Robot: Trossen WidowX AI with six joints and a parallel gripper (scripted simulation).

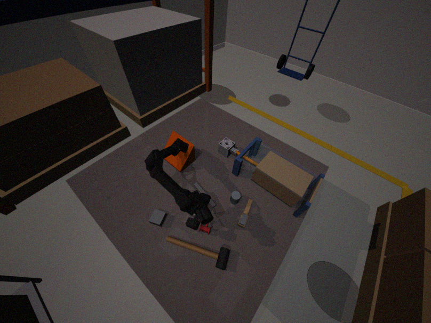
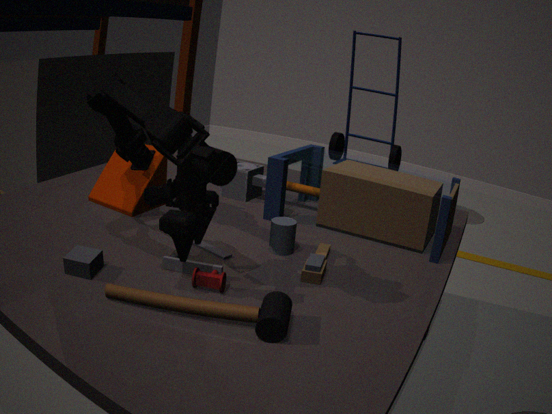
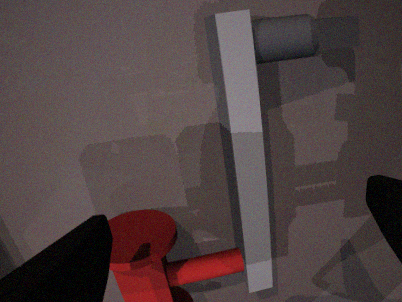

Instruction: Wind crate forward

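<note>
From the top view, I have the arm reaching down over the tools, with the gripper (image 1: 200, 222) (image 2: 190, 251) (image 3: 240, 208) right by the red grip (image 1: 205, 228) (image 2: 209, 280) (image 3: 142, 240) of the winch handle. Taking that grip as my clock centre, the winch (image 1: 226, 146) (image 2: 242, 180) sits between 12 and 1 o'clock and the crate (image 1: 282, 177) (image 2: 376, 205) at 2, inside the guard cubby. An orange strap (image 1: 245, 158) (image 2: 302, 188) runs between winch and crate, through the blue frame (image 1: 247, 148) (image 2: 275, 188); I see a gap between that frame and the crate's front. The mallet (image 1: 193, 246) (image 2: 182, 305) has its black head at 5 o'clock.

On my exterior view, the fingers point down just behind the grip, spread apart. The crate sits flat at 2 o'clock, the grey cylinder (image 1: 235, 197) (image 2: 283, 236) also at 2, and the grey block (image 1: 157, 217) (image 2: 83, 261) at 9.

Through the wrist camera, my jaws are released, wide apart with nothing grasped. The handle's pale bar (image 2: 193, 265) (image 3: 246, 130) runs between them from 12 to 5 o'clock around picture centre. Its round boss (image 3: 285, 38) and square key (image 3: 338, 32) lie towards 1, the red grip at 7. One fingertip overlaps that grip in view; I can't tell whether they touch.
</note>
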